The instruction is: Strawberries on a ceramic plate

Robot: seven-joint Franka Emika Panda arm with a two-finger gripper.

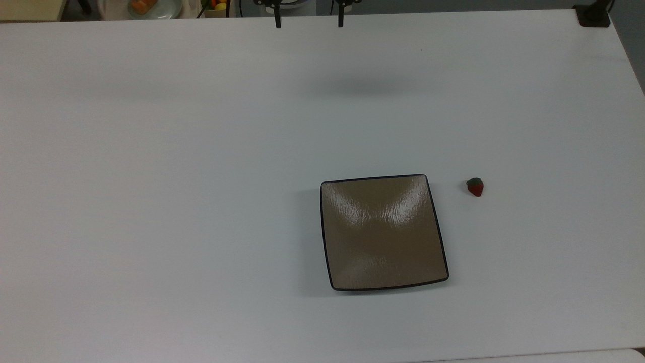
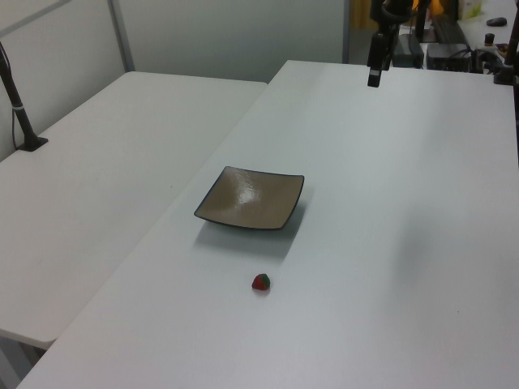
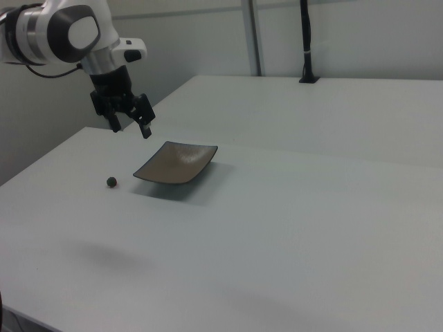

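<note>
Nearest the top view's bottom edge, the ceramic plate [image 1: 384, 233] lies flat on the white table [image 1: 151, 201], nothing on it. The strawberry [image 1: 475, 187] lies just off the plate's upper right corner in the top view (apart, not touching), bare tabletop all round it. In the right view the berry [image 3: 111, 182] reads only as a dark speck. Farther back, the gripper [image 1: 308, 19] hangs above the table's far edge, its body cut off by the frame; fingers [image 3: 146, 129] spread, grasping nothing. A black post [image 3: 306, 41] stands on the adjoining table [image 2: 105, 162], well apart.
</note>
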